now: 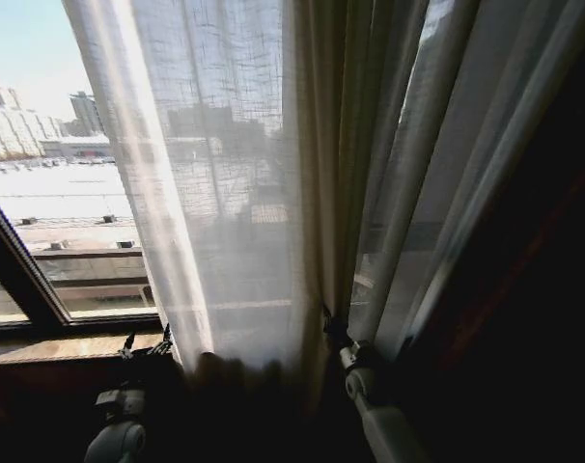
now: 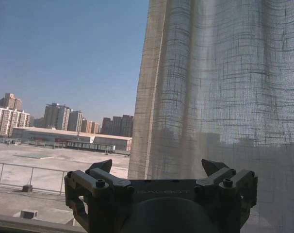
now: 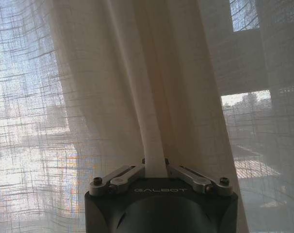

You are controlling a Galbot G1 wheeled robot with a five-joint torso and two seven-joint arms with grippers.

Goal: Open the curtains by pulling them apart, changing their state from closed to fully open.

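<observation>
The sheer white curtains (image 1: 225,193) hang pleated over the middle and right of the window, leaving bare glass on the left. My right gripper (image 1: 333,326) is low on the fabric and shut on a bunched fold of the curtains (image 3: 154,97); in the right wrist view that fold runs up from between the closed fingers (image 3: 122,175). My left gripper (image 1: 144,343) sits low by the curtains' left edge. In the left wrist view it (image 2: 156,167) stands open, with the curtains' edge (image 2: 152,97) hanging just beyond the gap between its fingers.
A dark heavy drape (image 1: 534,289) fills the right side. A black window frame bar (image 1: 22,280) slants across the lower left above a wooden sill (image 1: 61,347). City buildings (image 2: 64,119) show through the bare glass.
</observation>
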